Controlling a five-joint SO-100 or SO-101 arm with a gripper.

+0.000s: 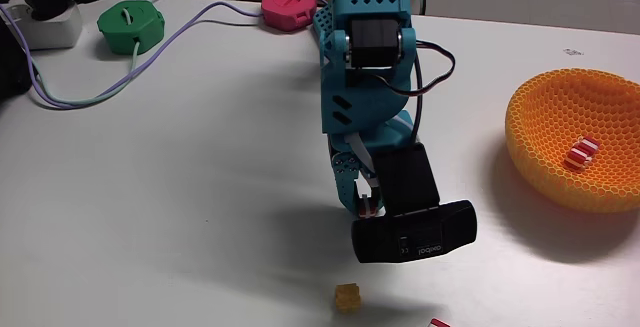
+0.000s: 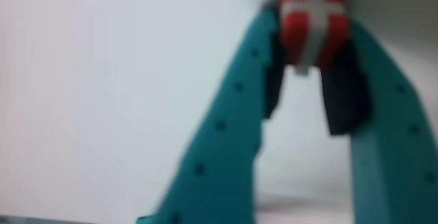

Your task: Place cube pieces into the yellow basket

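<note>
In the wrist view, a red cube piece [image 2: 313,15] with a white band sits pinched between the tips of my teal gripper [image 2: 313,38], which is shut on it. The fixed view shows my gripper [image 1: 366,208] pointing down just above the white table, left of the yellow basket [image 1: 540,152]. One cube piece [image 1: 581,153] lies inside the basket. The corner of another red piece [image 1: 438,323] shows at the bottom edge of the fixed view.
A small yellow block [image 1: 347,297] lies on the table below the gripper. A green disc [image 1: 130,24] and a pink disc [image 1: 290,7] sit at the back, with cables [image 1: 150,62] running left to a white adapter [image 1: 45,27].
</note>
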